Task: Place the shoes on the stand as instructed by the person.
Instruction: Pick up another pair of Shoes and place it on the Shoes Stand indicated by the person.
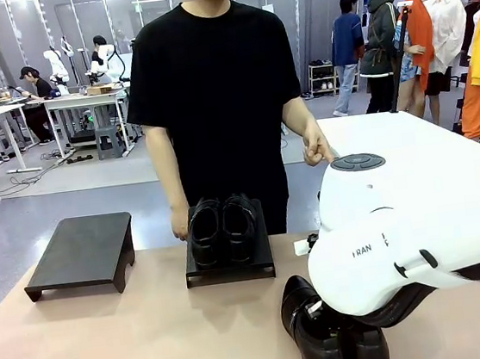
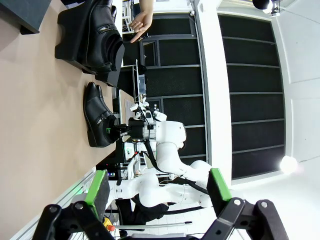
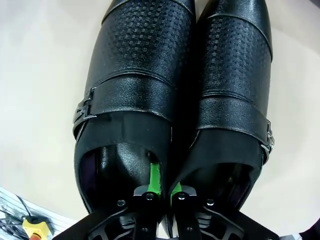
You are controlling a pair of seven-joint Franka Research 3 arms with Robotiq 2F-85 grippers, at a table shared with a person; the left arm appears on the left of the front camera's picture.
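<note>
Up close, right tool pinches both inner walls of the shoes before the stand; from the front, its arm covers that. Left tool gapes wide.

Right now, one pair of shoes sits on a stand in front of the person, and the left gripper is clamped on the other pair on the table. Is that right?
No: it is the right gripper that is clamped on the other pair on the table, as the right wrist view shows. One pair does sit on a stand in front of the person.
</note>
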